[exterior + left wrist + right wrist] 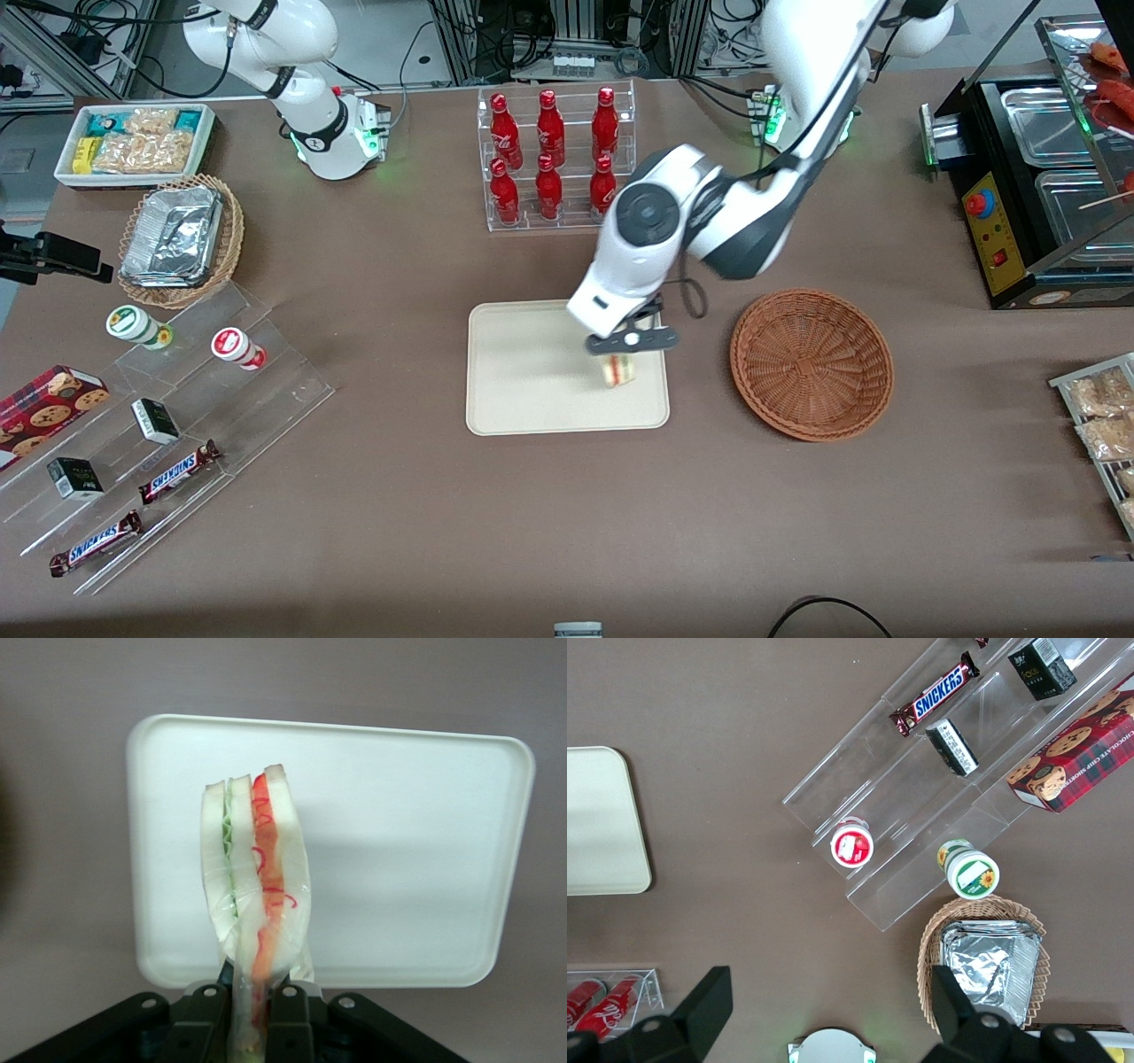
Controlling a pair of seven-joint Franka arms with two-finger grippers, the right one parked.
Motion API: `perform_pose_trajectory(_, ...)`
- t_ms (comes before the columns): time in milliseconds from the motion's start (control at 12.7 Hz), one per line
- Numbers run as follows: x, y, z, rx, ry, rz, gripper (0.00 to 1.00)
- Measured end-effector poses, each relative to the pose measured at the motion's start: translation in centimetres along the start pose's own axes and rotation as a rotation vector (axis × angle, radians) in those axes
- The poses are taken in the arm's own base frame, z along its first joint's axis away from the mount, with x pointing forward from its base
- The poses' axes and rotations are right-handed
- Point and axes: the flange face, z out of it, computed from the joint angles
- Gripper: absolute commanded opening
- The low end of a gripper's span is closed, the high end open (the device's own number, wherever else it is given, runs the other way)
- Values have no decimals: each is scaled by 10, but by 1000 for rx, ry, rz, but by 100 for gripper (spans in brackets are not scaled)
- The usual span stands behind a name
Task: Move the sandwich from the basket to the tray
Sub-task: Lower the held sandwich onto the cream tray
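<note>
**A:** Where is the gripper (631,347)?

**B:** Just right of centre in the front view, over the right-hand part of the tray (523,372). It is pinching the sandwich (620,370), which hangs just below the black fingers with the cream surface under it.

**A:** Does the wrist camera agree?

**B:** Yes — there the gripper (252,1014) has its two fingers pressed against the narrow end of the sandwich (257,886), one on each side. The wedge stands upright out of them, in clear wrap, with a green layer in one half and red and orange in the other. The tray (407,859) fills the view past it, bare and pale. The sandwich does not touch the tray.

**A:** And the basket (811,363)?

**B:** Right of the tray in the front view, near it but not touching — reddish-brown wicker, nothing in it.

**A:** Anything else close by?

**B:** A clear rack of red bottles (554,159) sits in the upper middle of the front view, above the tray. At lower left, a stepped clear stand holds two Snickers bars (180,471), and a tan basket with foil trays (182,239) lies at mid-left.
</note>
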Motion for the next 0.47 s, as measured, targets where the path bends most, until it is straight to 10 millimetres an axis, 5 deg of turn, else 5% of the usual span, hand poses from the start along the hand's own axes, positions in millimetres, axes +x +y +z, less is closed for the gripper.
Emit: perform_pose_trajectory(472,-15,48,65,-23,-8,61,0)
